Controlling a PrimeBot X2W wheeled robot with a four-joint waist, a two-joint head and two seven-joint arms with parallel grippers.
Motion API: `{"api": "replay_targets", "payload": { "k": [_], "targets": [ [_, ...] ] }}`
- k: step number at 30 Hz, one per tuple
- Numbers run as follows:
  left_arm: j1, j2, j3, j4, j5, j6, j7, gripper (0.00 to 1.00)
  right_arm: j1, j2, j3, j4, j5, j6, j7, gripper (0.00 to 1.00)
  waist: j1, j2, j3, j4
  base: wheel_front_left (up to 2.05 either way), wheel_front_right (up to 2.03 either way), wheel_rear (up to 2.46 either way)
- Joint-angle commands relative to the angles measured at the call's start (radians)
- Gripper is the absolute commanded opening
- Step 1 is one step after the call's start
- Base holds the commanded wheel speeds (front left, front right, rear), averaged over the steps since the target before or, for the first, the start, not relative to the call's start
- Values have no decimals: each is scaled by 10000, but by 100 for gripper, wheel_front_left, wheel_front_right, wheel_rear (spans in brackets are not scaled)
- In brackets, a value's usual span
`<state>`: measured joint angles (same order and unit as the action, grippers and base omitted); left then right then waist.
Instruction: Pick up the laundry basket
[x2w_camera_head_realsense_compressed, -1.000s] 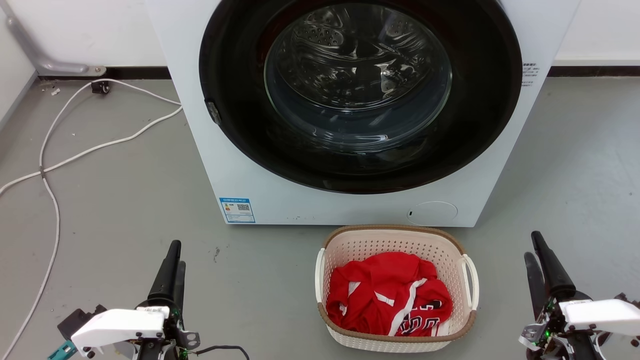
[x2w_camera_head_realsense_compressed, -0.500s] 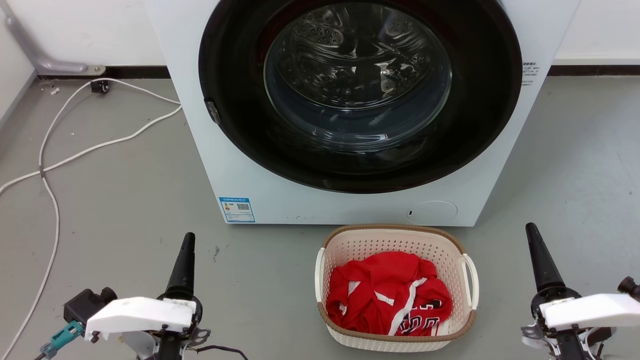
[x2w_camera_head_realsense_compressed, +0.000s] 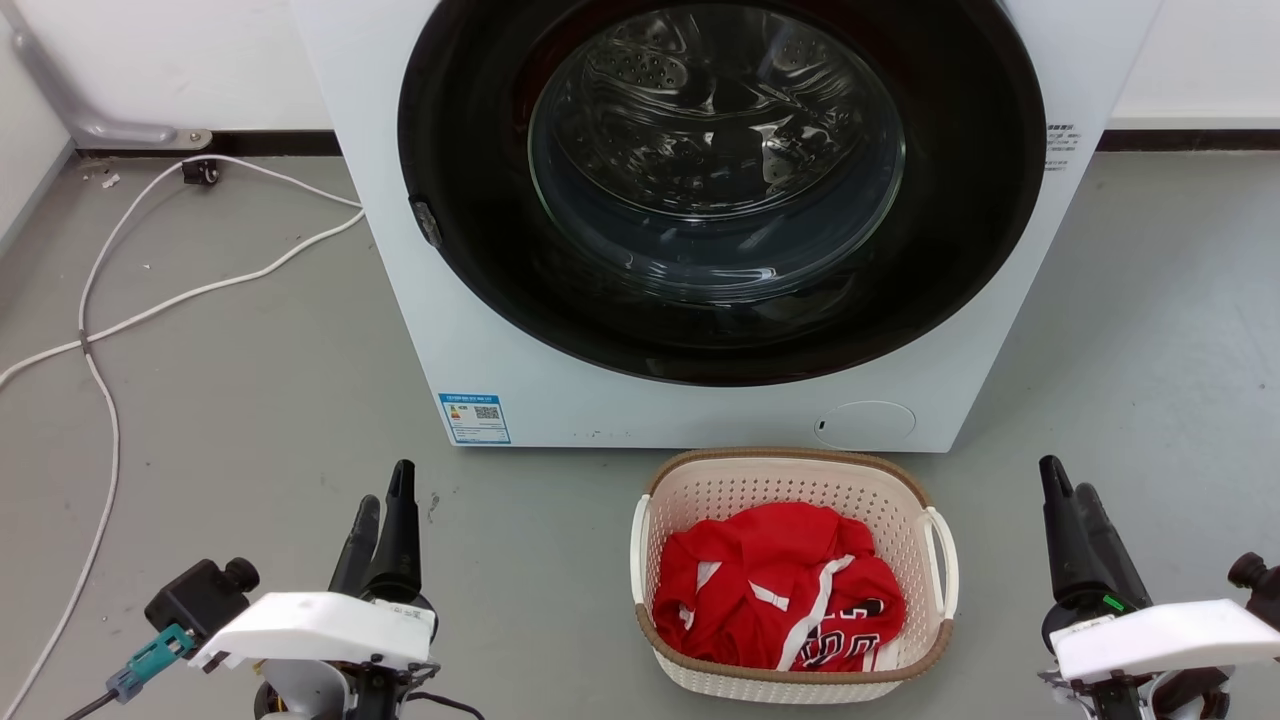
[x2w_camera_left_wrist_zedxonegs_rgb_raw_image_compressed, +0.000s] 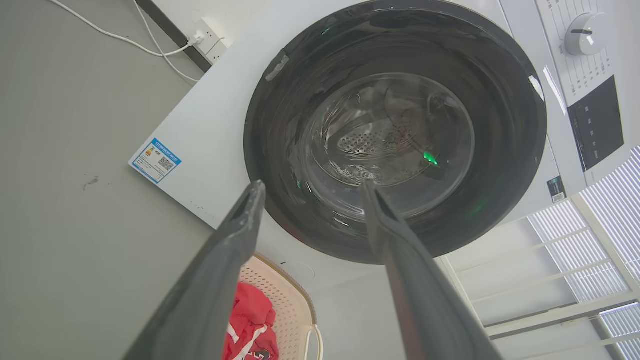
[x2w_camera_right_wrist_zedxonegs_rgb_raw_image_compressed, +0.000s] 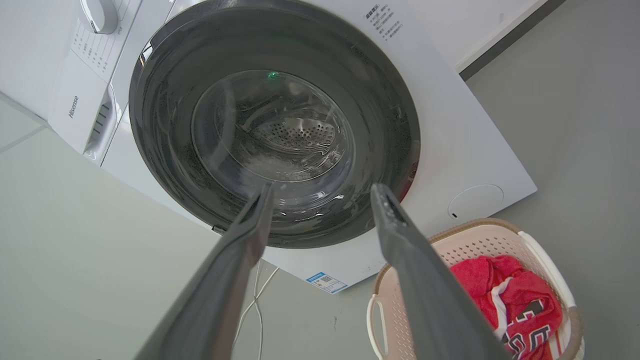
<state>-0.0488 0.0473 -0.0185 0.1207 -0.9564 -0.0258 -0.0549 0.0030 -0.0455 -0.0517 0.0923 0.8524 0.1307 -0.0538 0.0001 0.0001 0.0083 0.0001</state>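
Laundry basket (x2w_camera_head_realsense_compressed: 760, 488): cream perforated tub, brown woven rim, white loop handles, red garment (x2w_camera_head_realsense_compressed: 780, 585) inside.
Where: on the floor (x2w_camera_head_realsense_compressed: 250, 400), just before the washing machine (x2w_camera_head_realsense_compressed: 520, 360).
Heading: mouth up, handles left and right (long axis too close to call).
Left hand (x2w_camera_head_realsense_compressed: 385, 487), right hand (x2w_camera_head_realsense_compressed: 1064, 478): you've got both spread, empty.

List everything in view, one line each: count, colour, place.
Cream-white perforated plastic laundry basket: one, brown woven-look rim, on the grey floor, centre right.
Crumpled red garment with white trim: one, inside the basket.
White front-loading washing machine: one, black-ringed glass door, behind the basket.
Blue-and-white label: one, machine's lower left front.
White cables: at least two strands, on the floor, left.
Left gripper: one, dark fingers, open, lower left, clear of the basket.
Right gripper: one, dark fingers, open, lower right, clear of the basket.
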Motion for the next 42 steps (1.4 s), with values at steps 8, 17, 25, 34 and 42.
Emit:
{"api": "replay_targets", "payload": {
  "k": [8,17,25,34,42],
  "targets": [
    [40,24,-221,-334,1391,93,-334,100,100,-42,25,-577,-1385,0,-341,100,-1,-1,17,-10,0,0,0],
    [108,26,-452,-429,2603,209,-607,100,249,-46,56,-903,-2619,0,-621,100,-1,-1,53,0,0,0,0],
    [172,28,-670,-477,3639,320,-840,100,351,-50,74,-1048,-3673,0,-844,100,-1,-1,79,1,0,0,0],
    [221,30,-892,-502,4640,422,-1043,100,477,-53,74,-1180,-4560,0,-1064,100,-1,-1,99,-21,0,0,0],
    [275,32,-1046,-539,5519,499,-1248,100,583,-57,45,-1302,-5298,0,-1253,100,-1,-1,121,-49,0,0,0]
  ]
}}
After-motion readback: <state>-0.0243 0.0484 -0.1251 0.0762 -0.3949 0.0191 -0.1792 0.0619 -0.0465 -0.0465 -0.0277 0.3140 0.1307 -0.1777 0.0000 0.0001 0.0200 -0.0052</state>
